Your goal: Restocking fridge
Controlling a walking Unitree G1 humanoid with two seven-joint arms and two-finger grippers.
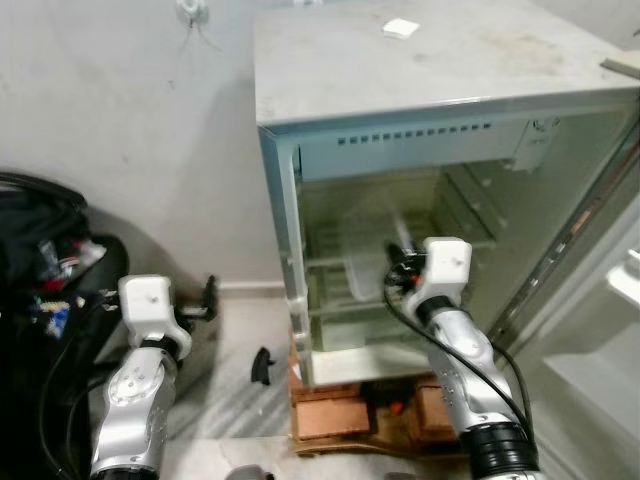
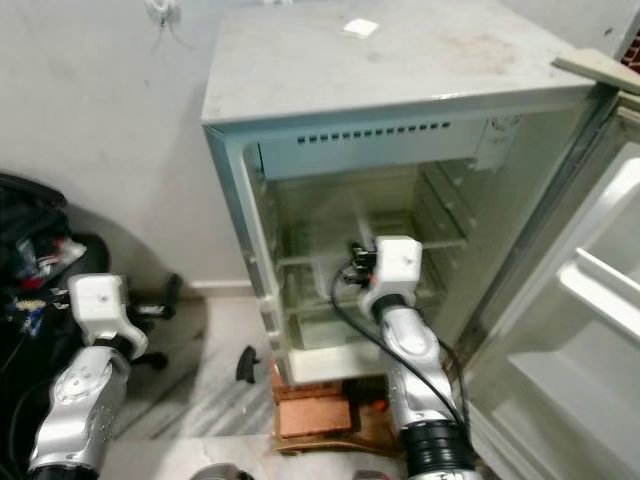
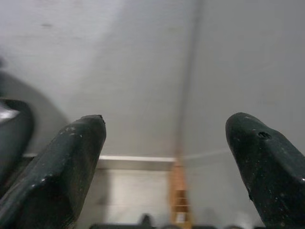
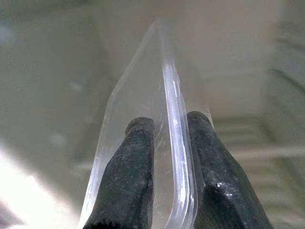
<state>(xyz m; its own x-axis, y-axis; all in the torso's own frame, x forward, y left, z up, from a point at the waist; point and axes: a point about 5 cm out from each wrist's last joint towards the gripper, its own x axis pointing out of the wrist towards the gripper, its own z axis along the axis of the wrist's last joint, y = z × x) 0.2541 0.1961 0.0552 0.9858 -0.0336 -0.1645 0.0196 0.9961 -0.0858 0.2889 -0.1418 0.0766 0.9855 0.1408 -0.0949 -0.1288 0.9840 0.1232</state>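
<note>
A small fridge [image 1: 400, 80] stands open in front of me, its shelves [image 1: 330, 305] bare. My right gripper [image 4: 170, 123] is inside the compartment, shut on the rim of a clear plastic container [image 4: 143, 95]. In the left eye view the container [image 1: 365, 250] stands on edge over the middle shelf, just ahead of the right gripper [image 1: 398, 262]. My left gripper [image 3: 167, 129] is open and holds nothing. It hangs low beside the fridge's left side [image 1: 208, 298], facing the grey wall.
The fridge door [image 1: 600, 300] swings open on the right. Reddish blocks [image 1: 340, 415] prop up the fridge. A black bag with cables [image 1: 40, 260] lies at the far left. A small black object [image 1: 262, 365] sits on the floor, and a white tag [image 1: 400, 28] on the fridge top.
</note>
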